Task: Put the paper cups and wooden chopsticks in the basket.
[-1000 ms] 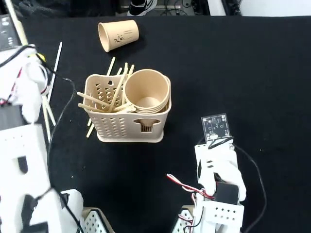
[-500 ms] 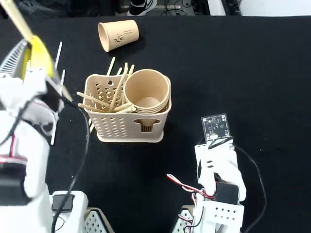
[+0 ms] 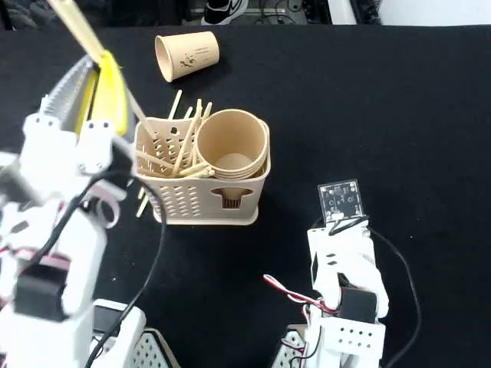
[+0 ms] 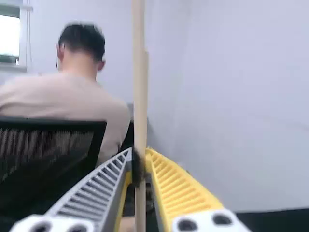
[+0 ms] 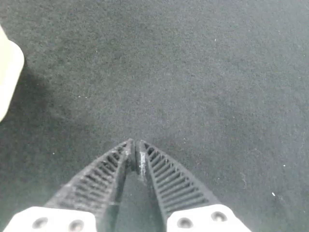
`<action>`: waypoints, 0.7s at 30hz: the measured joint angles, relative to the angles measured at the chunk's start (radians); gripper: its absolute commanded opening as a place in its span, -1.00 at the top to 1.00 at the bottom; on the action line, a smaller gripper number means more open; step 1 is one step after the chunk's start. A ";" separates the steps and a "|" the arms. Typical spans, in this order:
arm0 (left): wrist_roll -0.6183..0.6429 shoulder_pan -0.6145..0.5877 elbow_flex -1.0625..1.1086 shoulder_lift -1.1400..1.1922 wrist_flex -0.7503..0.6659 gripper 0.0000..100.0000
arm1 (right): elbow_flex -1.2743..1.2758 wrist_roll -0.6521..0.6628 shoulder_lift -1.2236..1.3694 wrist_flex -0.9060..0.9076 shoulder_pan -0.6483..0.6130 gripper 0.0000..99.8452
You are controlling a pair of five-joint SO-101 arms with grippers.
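The left claw [image 3: 97,59] [image 4: 139,166] is clenched on a wooden chopstick [image 3: 73,21] [image 4: 140,87], its grey and yellow fingers pressed against the stick from either side. The stick stands up between the fingers and runs on past their tips. In the high view its lower end slants down toward the far left corner of the basket [image 3: 203,208]; I cannot tell whether it touches the rim. The left arm [image 3: 69,230] is raised over the left side of the table [image 3: 399,107], with its wrist tipped so that the claw points up and away.

The basket stands mid-table and holds a bundle of chopsticks [image 3: 180,149] in its left half and stacked cups [image 3: 232,142] in its right half. A loose paper cup [image 3: 186,55] lies on its side at the far edge.

The right arm [image 3: 345,276] sits folded at the near right. The right claw [image 5: 135,150] is closed on nothing, just above the black cloth.
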 measured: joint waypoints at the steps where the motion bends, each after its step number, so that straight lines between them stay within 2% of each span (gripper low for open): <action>1: 0.000 0.000 0.048 0.005 -0.034 0.94 | 0.000 0.000 0.000 0.000 0.000 0.98; 3: 0.000 0.000 0.144 0.003 -0.084 0.94 | 0.000 0.000 0.000 0.000 0.000 0.98; 7: 0.000 0.003 0.258 0.008 -0.097 0.94 | 0.000 0.000 0.000 0.000 0.000 0.98; 10: 0.000 0.005 0.261 0.008 -0.041 0.94 | 0.000 0.000 0.000 0.000 0.000 0.98; 17: 0.000 0.008 0.250 0.008 0.138 0.78 | 0.000 0.000 0.000 0.000 0.000 0.98; 21: 0.000 0.008 0.245 0.008 0.170 0.74 | 0.000 0.000 0.000 0.000 0.000 0.98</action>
